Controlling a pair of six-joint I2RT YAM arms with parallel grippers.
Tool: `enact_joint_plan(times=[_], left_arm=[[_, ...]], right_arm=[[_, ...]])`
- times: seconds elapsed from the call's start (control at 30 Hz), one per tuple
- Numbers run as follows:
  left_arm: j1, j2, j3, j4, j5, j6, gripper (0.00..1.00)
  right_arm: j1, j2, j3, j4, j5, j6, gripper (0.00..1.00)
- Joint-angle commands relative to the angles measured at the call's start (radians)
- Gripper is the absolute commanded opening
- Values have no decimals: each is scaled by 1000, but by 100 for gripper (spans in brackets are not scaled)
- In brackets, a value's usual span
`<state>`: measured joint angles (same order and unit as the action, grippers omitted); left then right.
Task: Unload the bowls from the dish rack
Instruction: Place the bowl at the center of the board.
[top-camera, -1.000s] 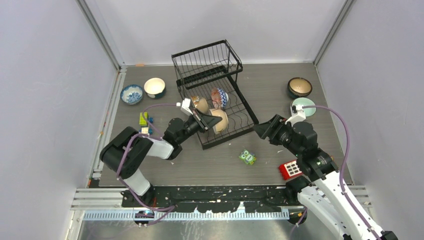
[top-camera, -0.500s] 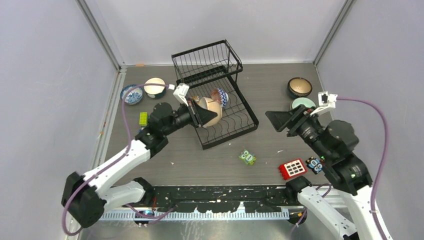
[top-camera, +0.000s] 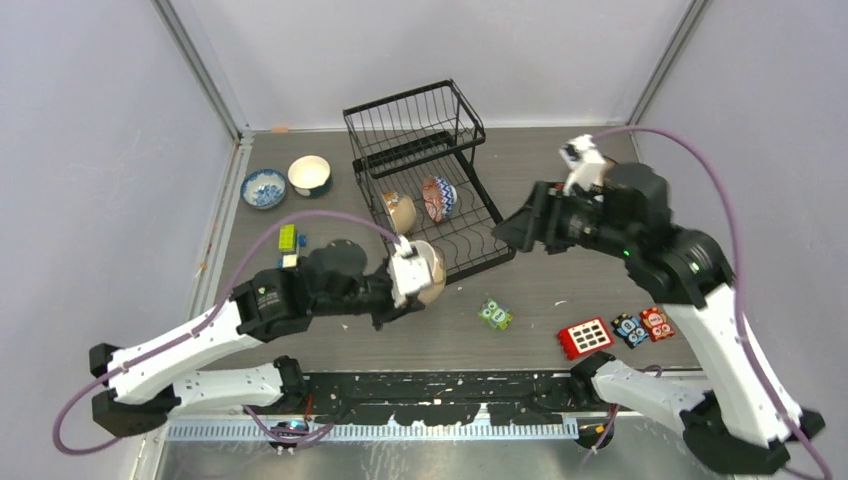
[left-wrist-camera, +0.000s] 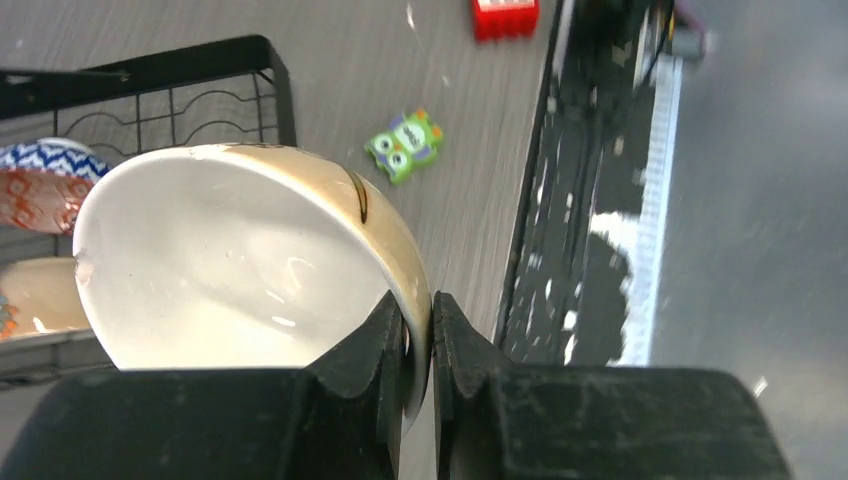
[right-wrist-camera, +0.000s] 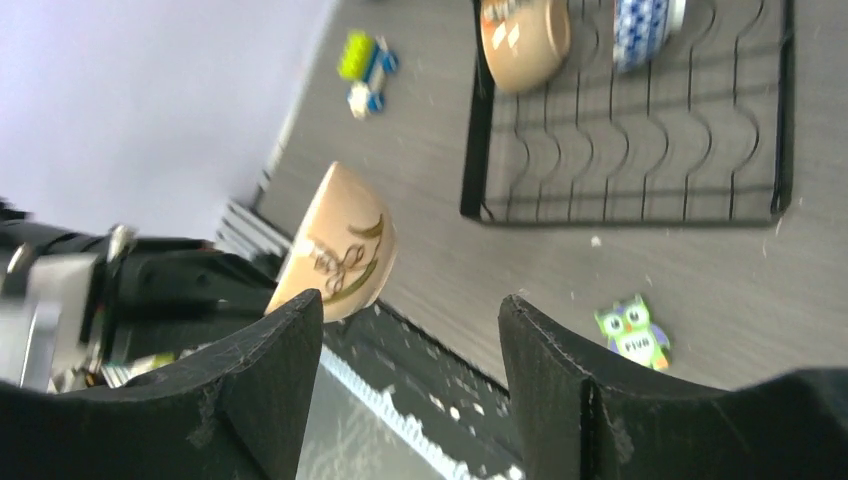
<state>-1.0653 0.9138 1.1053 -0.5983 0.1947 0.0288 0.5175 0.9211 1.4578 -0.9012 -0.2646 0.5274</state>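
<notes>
Left gripper (left-wrist-camera: 430, 335) is clamped on the rim of the tan bowl (left-wrist-camera: 230, 270), 1 finger inside and 1 outside. The bowl sits on its side with the white inside facing the wrist cam. It's out of the rack (top-camera: 415, 125), just off the lower tray's near-left corner, with the owl toy (top-camera: 493, 314) a bit to its right.

Right gripper (right-wrist-camera: 410, 340) has its jaws spread wide with nothing in them. It hangs by the rack's right side, looking across the tray at the held bowl.

2 bowls are in the lower tray: a brown bowl (top-camera: 400, 212) and a patterned bowl (top-camera: 438, 198). A blue bowl (top-camera: 264, 187) and a cream bowl (top-camera: 310, 175) sit on the table left of the rack.

Hard to see:
- The left fingers cut off the tan bowl's bottom edge in the wrist view.
- From the top, the gripper's fingertips are mostly hidden under its white camera mount.
- The right arm covers the table's far-right corner.
- The left side of the right wrist view is blurry.
</notes>
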Motion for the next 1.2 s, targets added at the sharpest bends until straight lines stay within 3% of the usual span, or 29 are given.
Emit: enact_joint_plan(times=[0.0, 0.17, 0.27, 0.57, 0.87, 1.17], left_arm=[[-174, 27, 72, -186, -213, 375, 0], [-384, 120, 73, -326, -405, 512, 0], [-516, 162, 42, -368, -547, 581, 0], [-785, 108, -110, -290, -765, 760, 0], [-851, 89, -145, -214, -752, 751, 0], [-850, 111, -117, -256, -652, 599, 0]], right_arm=[[117, 137, 123, -188, 68, -104, 70], [295, 284, 223, -301, 215, -184, 71], [367, 318, 222, -309, 215, -216, 70], [529, 410, 223, -345, 260, -279, 69], [660, 433, 173, -265, 356, -215, 66], [803, 450, 106, -238, 521, -105, 62]])
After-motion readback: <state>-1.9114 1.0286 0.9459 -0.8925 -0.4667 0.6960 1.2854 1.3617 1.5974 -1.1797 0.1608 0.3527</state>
